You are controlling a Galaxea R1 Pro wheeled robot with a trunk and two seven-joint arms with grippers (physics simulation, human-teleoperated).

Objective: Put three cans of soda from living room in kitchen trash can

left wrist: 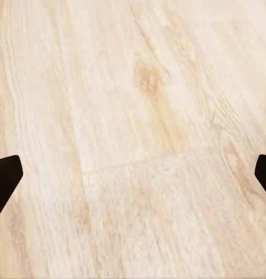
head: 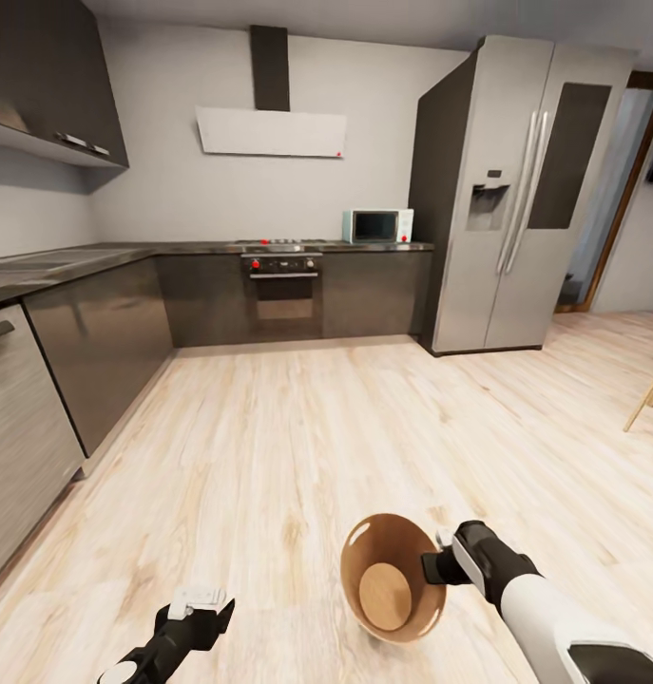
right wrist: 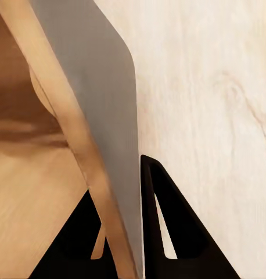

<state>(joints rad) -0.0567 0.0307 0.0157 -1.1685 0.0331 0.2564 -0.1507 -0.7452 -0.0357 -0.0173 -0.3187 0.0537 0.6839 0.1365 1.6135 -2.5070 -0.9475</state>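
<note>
Right gripper (head: 438, 562) fingers clenched on the rim of the tilted round wood-lined grey trash can (head: 391, 589), at 5 o'clock above the pale wood floor (head: 297, 446); left gripper (head: 199, 602) fingers released

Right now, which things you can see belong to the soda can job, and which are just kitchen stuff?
For the job:
- bin, empty, its rim gripped by the right hand
- left hand, open, holding nothing

Just there:
- fridge
- microwave
- oven
</note>
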